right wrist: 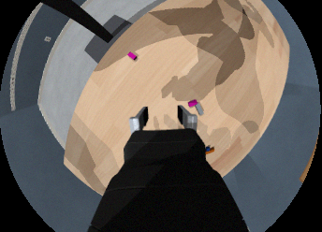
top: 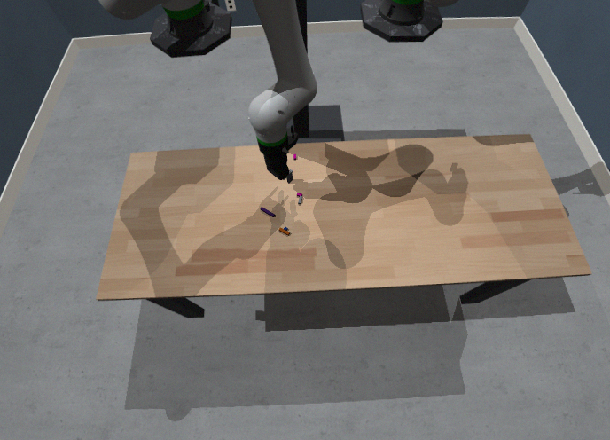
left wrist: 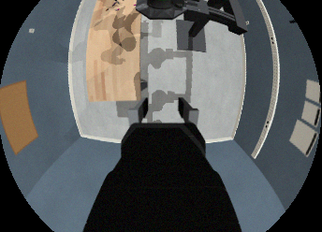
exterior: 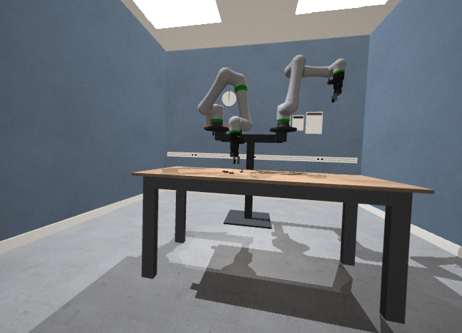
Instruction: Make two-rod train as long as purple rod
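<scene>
The purple rod [top: 267, 211] lies flat, hidden in the right wrist view. The orange rod [top: 285, 231] [right wrist: 210, 151] lies nearer the front edge, with the small blue rod [top: 285, 228] against its side. A magenta rod [top: 299, 194] [right wrist: 192, 103] lies at an angle across one end of the grey rod [top: 300, 200] [right wrist: 199, 108]. Another magenta rod [top: 294, 156] [right wrist: 132, 56] lies alone near the back edge. My right gripper [exterior: 236, 160] [right wrist: 162, 111] is open and empty, above the table behind the purple rod. My left gripper [exterior: 334, 98] [left wrist: 163, 104] is open and empty, high up.
The wooden table [top: 418, 247] [exterior: 336, 180] carries all the rods left of its middle in the top view. Arm shadows fall across it. The left arm stays raised away from the rods. A dark stand [exterior: 250, 154] rises behind the table's back edge.
</scene>
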